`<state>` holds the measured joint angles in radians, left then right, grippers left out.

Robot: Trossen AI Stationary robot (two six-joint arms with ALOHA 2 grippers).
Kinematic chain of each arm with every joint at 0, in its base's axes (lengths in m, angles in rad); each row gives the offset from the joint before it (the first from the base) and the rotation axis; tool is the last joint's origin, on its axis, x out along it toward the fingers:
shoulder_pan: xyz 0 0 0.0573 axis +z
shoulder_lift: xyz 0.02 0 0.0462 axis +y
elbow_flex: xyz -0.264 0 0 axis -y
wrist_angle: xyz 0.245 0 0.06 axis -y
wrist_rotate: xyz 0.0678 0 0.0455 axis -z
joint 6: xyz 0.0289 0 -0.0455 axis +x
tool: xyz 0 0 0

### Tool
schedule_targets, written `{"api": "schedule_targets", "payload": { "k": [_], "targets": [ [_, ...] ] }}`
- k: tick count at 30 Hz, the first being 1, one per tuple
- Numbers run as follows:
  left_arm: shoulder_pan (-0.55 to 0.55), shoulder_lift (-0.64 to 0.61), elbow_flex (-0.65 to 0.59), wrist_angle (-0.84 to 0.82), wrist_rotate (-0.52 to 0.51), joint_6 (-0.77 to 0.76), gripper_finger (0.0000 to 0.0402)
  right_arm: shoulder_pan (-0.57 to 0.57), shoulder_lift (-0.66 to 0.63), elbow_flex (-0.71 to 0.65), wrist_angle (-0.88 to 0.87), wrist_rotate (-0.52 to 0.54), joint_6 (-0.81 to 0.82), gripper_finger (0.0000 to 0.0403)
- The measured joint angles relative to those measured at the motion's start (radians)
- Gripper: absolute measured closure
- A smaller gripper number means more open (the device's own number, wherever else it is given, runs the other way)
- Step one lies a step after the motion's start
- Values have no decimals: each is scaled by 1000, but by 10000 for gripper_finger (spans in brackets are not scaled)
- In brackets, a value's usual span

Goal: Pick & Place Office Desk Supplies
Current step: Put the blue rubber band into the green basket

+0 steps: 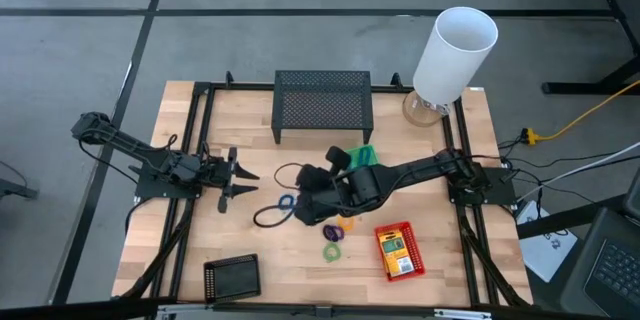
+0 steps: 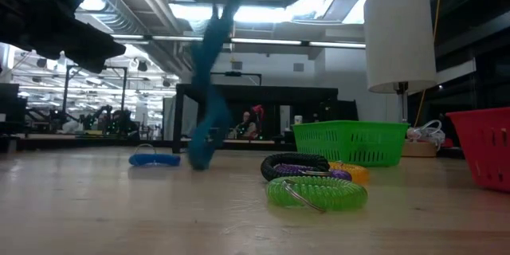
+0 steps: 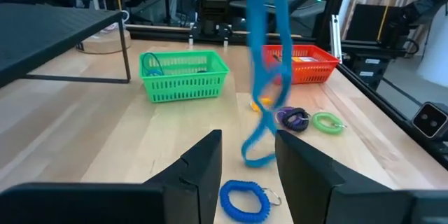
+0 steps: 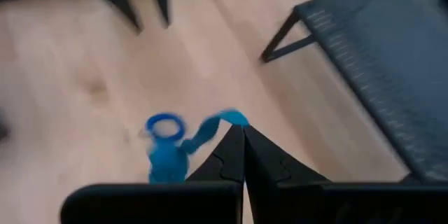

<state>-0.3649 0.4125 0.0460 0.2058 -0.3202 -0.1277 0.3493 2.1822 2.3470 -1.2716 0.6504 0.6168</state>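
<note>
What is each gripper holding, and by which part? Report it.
The right gripper is shut on the blue band loop, pinching its upper end so it dangles to the table. The left gripper is open, holding nothing.

Right pincer (image 4: 243, 155) pinched closed over mid-table (arm stretched leftward); left pincer (image 1: 243, 181) parted, waiting.

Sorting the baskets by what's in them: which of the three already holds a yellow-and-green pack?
The red basket, near the table's front right. The green basket has no pack showing and the black basket looks empty.
</note>
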Motion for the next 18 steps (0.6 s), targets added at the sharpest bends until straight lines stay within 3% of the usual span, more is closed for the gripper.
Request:
{"api": "schedule_targets", "payload": {
  "k": [6, 11, 18],
  "targets": [
    [0, 0, 0, 0, 1, -1, 272, -1, -32, 8, 8, 95, -28, 403],
    [0, 0, 0, 0, 1, 0, 272, -1, -58, 10, 34, 94, -64, 403],
    [0, 0, 0, 0, 8, -7, 272, -23, -78, 9, -145, 128, 48, 403]
  ]
}}
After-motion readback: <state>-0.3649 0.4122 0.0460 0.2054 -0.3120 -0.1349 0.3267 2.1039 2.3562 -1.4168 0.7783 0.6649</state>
